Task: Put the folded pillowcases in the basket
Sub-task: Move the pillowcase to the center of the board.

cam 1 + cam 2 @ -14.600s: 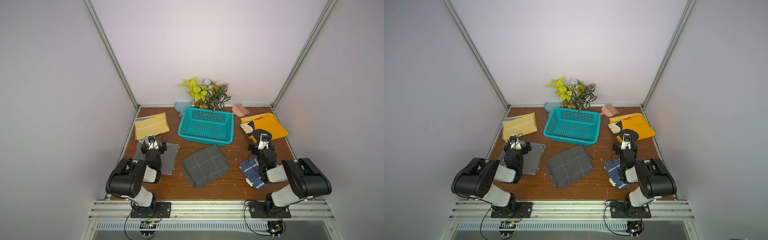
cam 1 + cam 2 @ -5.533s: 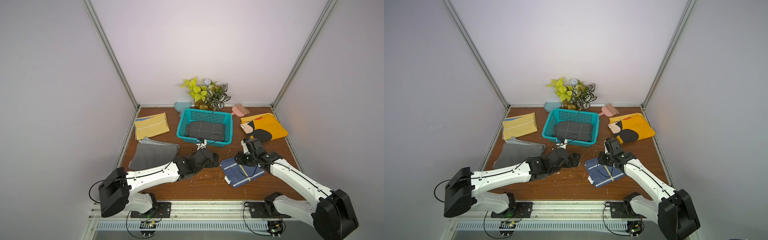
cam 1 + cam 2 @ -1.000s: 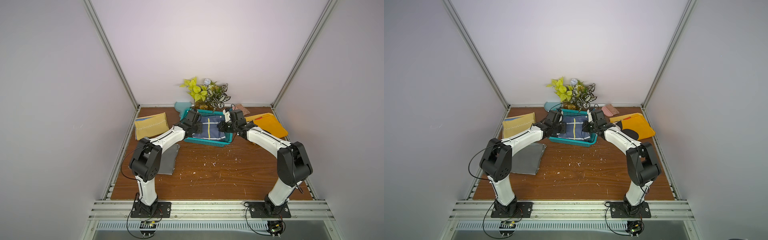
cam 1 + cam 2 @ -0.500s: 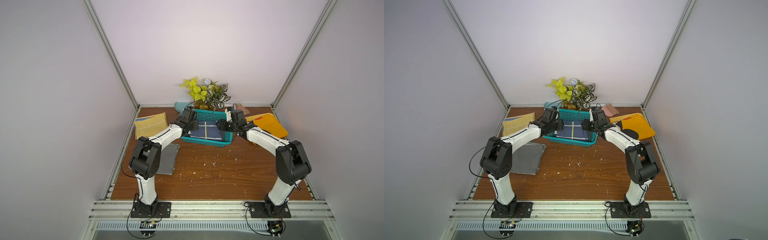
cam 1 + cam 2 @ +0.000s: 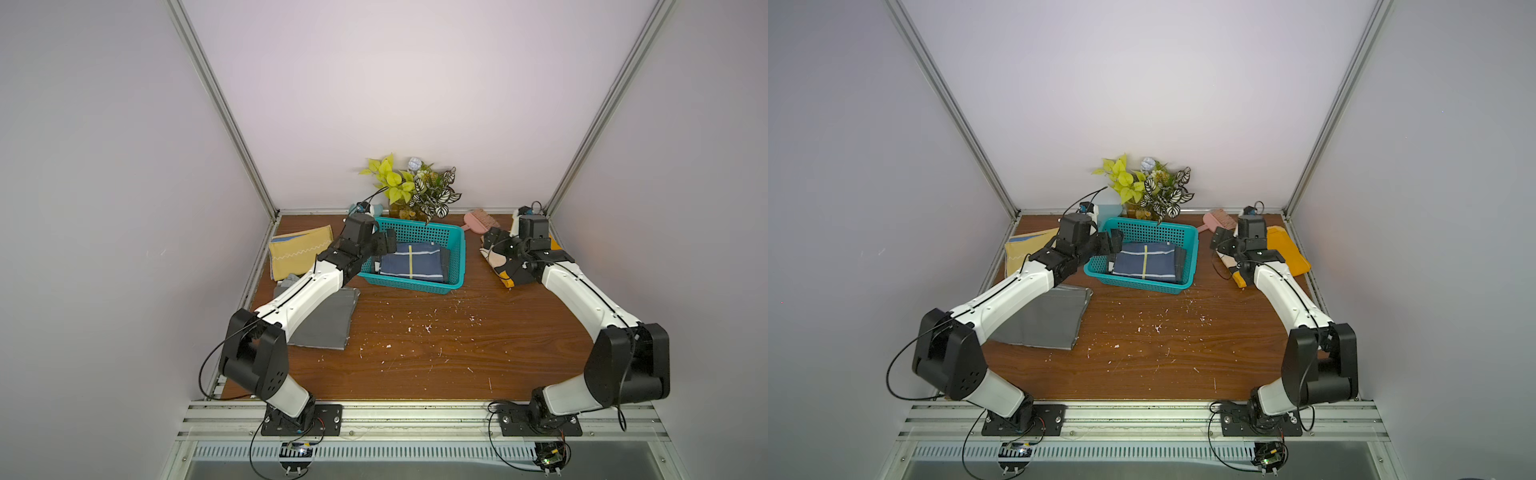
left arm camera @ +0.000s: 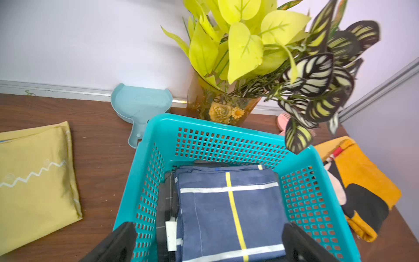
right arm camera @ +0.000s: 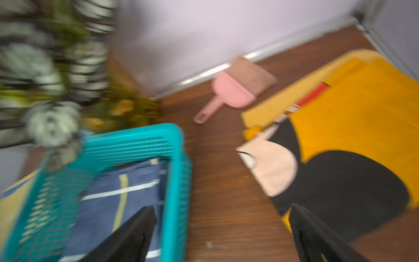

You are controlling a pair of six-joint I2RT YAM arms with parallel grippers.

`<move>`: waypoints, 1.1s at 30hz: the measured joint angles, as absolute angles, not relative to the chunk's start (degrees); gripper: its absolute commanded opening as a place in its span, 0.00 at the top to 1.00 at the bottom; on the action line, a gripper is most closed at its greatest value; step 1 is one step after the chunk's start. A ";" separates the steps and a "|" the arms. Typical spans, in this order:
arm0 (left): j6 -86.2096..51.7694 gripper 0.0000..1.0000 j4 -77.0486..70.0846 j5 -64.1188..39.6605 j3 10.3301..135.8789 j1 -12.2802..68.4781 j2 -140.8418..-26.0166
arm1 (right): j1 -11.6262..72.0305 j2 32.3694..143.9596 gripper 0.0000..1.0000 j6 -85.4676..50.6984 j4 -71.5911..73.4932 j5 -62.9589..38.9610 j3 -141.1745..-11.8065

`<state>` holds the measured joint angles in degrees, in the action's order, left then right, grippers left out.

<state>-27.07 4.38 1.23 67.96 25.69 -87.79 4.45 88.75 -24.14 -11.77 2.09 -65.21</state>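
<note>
Pillowcase (image 5: 409, 266), folded navy plaid, lies in the teal basket (image 5: 411, 286). Left tool (image 6: 208, 236) hangs spread wide over its left end; right tool (image 7: 222, 217), also wide, hovers right of it.

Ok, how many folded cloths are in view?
5: navy plaid cloth atop dark grey cloth in the basket; pale yellow cloth and light grey cloth on the left; orange cloth on the right. Others may be hidden.
</note>
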 measured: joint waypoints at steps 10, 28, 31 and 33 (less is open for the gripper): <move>-32.49 0.00 -0.03 -0.27 51.29 31.59 -80.88 | 1.78 103.66 0.08 -21.58 -20.01 3.31 -64.12; -38.09 0.00 -1.30 0.60 46.17 31.62 -70.70 | 2.46 97.10 1.00 -20.73 -14.57 6.57 -52.27; -38.13 0.00 -0.95 1.50 46.26 31.62 -70.70 | 5.76 91.37 0.99 -22.11 -14.76 5.56 -46.22; -38.24 0.00 -0.08 1.78 46.92 31.62 -71.64 | 9.39 88.25 0.97 -23.33 -16.10 5.45 -43.70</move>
